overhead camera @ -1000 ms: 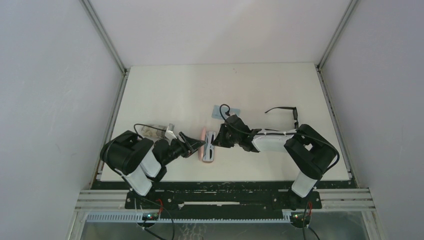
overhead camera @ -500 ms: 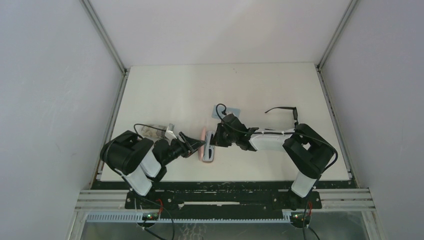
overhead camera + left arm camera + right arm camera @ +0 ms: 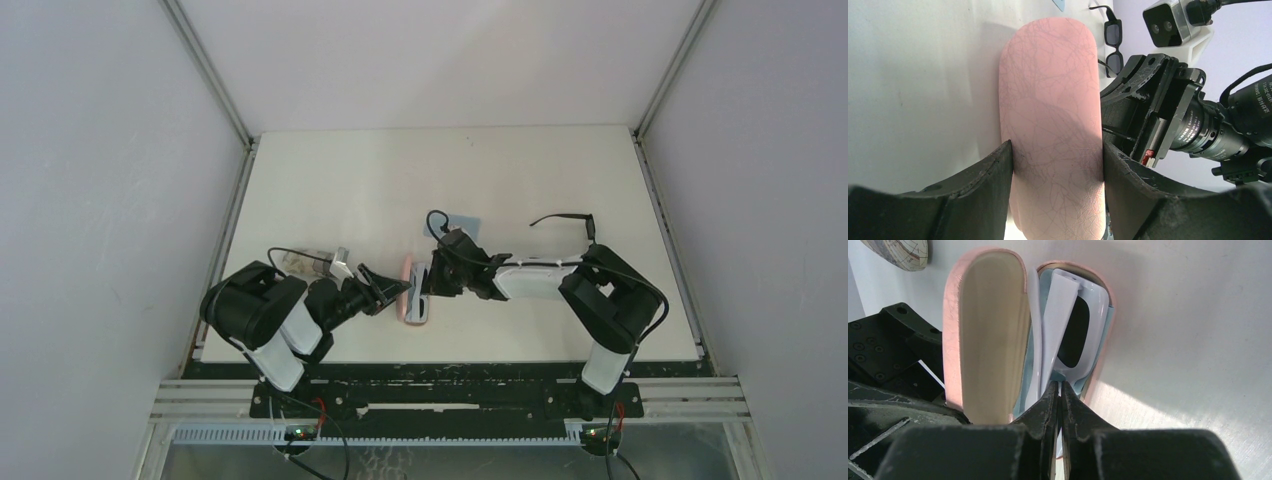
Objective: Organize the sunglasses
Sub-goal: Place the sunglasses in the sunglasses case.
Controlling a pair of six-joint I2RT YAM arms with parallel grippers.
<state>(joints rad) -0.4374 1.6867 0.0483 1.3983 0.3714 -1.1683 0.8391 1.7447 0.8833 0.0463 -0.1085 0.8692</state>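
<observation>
Overhead, I see both arms reaching inward over the white table. The left gripper and right gripper meet at a pink case near the middle front. The black sunglasses lie on the table to the far right of the case, well apart from both grippers. A light-blue cloth lies just beyond the right gripper. A grey-patterned case sits by the left arm.

From my left wrist camera, the left gripper clasps the pink case, a finger on each long side. The black sunglasses show beyond it, resting on the table.

From my right wrist camera, the pink case stands open. A white-framed pair with dark lenses lies inside on pale blue lining. The right gripper has its fingers pressed together at the case's near end. I cannot tell whether they pinch anything. The grey-patterned case shows at the upper left corner.
</observation>
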